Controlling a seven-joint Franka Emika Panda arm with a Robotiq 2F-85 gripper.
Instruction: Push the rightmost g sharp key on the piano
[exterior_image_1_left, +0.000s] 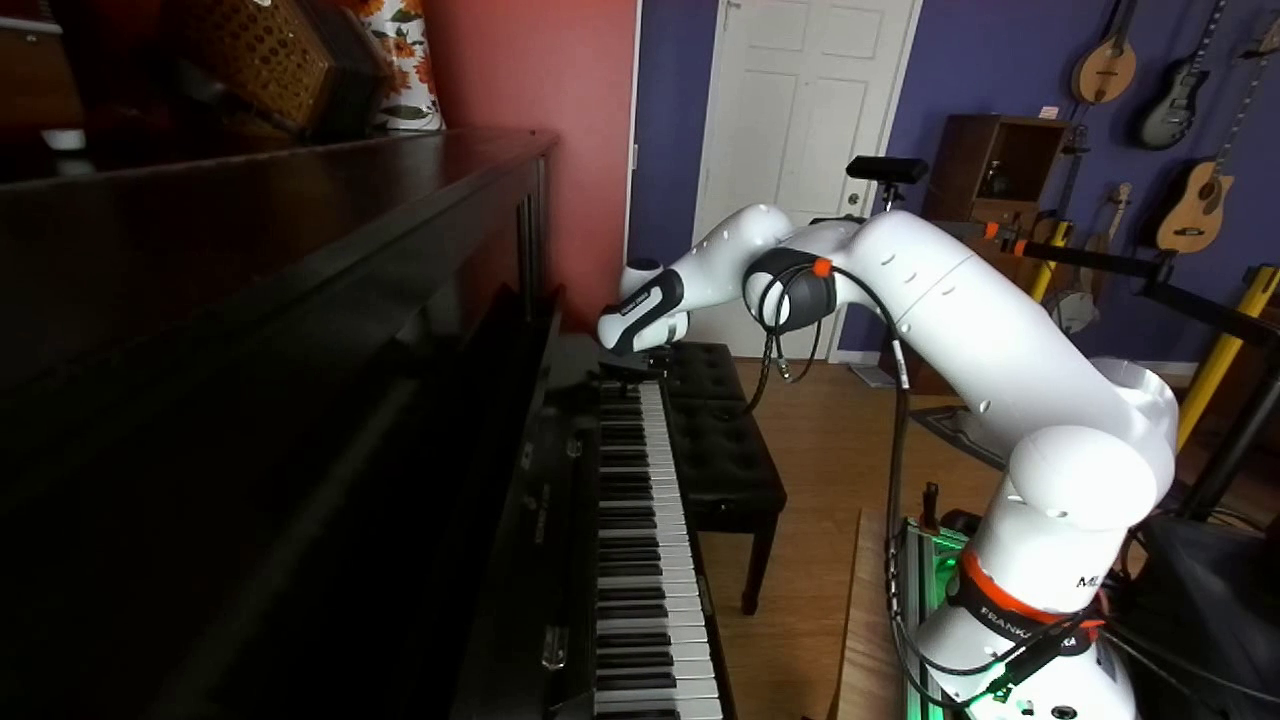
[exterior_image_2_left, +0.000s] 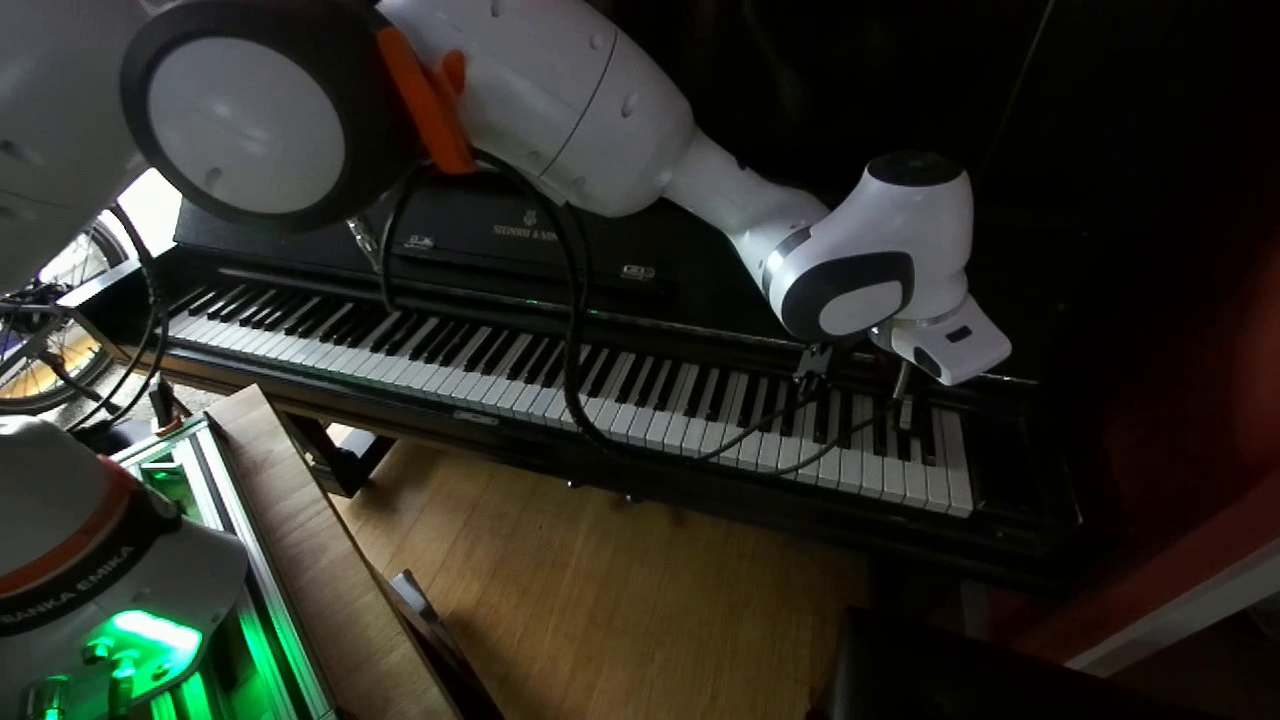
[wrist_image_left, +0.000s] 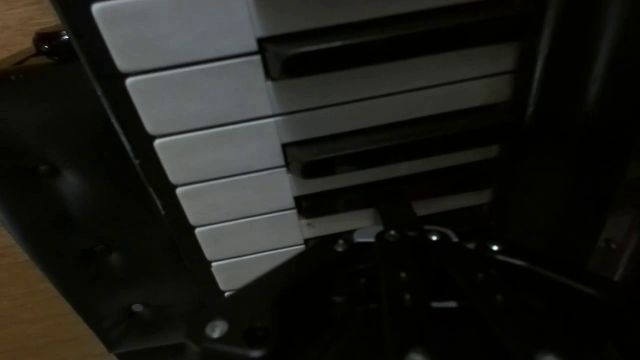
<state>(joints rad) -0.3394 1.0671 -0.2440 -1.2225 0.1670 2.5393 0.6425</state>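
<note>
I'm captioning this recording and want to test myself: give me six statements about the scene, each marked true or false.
1. The piano has both white keys and black keys. True.
2. The jaws stand wide apart. False: the wrist view shows them brought together.
3. The bench has a red seat. False: the padded bench is black.
4. In an exterior view, the arm reaches toward the right-hand end of the white keys. True.
5. An acoustic guitar hangs on the purple wall. True.
6. The door is dark brown. False: the door is white.
</note>
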